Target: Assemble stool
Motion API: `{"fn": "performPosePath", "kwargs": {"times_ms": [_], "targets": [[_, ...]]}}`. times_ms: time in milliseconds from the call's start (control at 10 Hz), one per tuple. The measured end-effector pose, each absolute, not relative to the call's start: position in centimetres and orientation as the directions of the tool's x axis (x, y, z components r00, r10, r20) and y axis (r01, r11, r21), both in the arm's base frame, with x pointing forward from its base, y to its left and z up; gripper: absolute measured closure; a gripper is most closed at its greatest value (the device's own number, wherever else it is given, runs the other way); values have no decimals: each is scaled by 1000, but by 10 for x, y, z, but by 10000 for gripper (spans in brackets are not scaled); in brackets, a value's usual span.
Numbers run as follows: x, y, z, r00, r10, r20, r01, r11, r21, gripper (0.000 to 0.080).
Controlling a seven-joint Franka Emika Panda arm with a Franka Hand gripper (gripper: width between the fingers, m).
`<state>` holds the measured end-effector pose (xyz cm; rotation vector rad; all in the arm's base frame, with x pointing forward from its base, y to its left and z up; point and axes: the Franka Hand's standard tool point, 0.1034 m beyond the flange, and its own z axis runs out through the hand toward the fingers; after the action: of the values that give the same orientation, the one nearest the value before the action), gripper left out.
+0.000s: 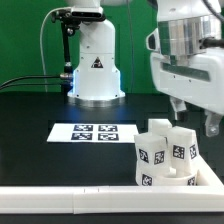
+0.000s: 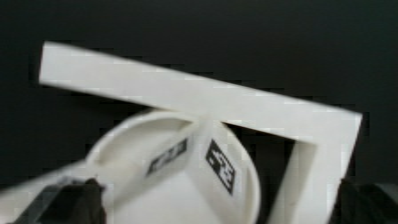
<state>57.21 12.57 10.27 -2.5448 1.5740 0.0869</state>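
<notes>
The stool [image 1: 167, 152] is white plastic with black-and-white square tags on it. It sits in the lower right of the exterior view, its chunky legs sticking up, tucked into the corner of a white wall [image 1: 60, 197] (the wrist view shows the round seat [image 2: 169, 160] right in that corner). The gripper [image 1: 194, 116] hangs just above it with its fingers wide apart, holding nothing. The marker board [image 1: 86, 131] lies on the black table [image 1: 30, 140], which has open room at the left.
</notes>
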Motion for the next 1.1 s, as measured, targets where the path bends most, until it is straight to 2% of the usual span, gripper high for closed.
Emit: {"fn": "performPosePath", "kwargs": {"times_ms": [200,300,400,700,800,900,1100], "targets": [[573,125,103,705,-704,-88,-709,-694,-128,151],[570,131,100,794,-604,-71,-608,-784,-126,151],[568,136,100,816,-576,-45,-577,-810,-105,151],[568,133,100,930,-368,-13,-368,-925,-95,151],[569,140,102,986,-164,18,-163,-985,-57,151],[570,140,104,1000,10,20,11,-998,-54,151],[573,132,103,973,230,-6,229,-972,-57,151]]}}
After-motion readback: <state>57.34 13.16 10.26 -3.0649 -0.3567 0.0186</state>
